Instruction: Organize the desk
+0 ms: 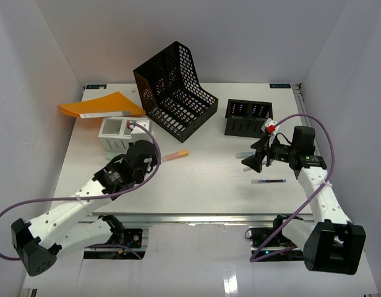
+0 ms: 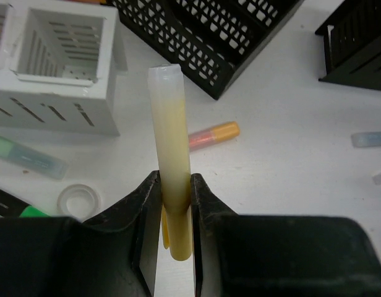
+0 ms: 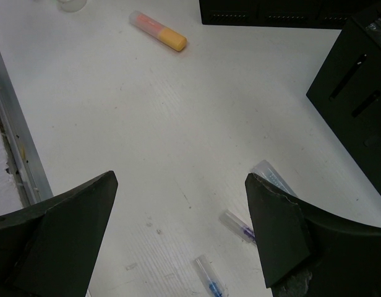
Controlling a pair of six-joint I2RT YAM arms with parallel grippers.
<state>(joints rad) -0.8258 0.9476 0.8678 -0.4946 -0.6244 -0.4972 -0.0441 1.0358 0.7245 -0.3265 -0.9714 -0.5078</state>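
Evidently the sorting is barely begun: the left pincer (image 2: 175,185) is clamped narrowly on a yellow highlighter (image 2: 171,136), lifted over the tabletop (image 1: 209,185), with a white box (image 2: 54,68) ahead-left and an orange highlighter (image 2: 214,135) just beyond. The right pincer (image 3: 180,185) gapes wide and empty above loose pens (image 3: 209,283) that are not yet put away.

The desk (image 1: 203,185) lay flat under my left gripper (image 2: 176,185) and my right gripper (image 3: 181,179). It was a broad white rectangular top, faintly scuffed below the right one, its silvery metal rail (image 3: 20,136) running along the front edge behind both.
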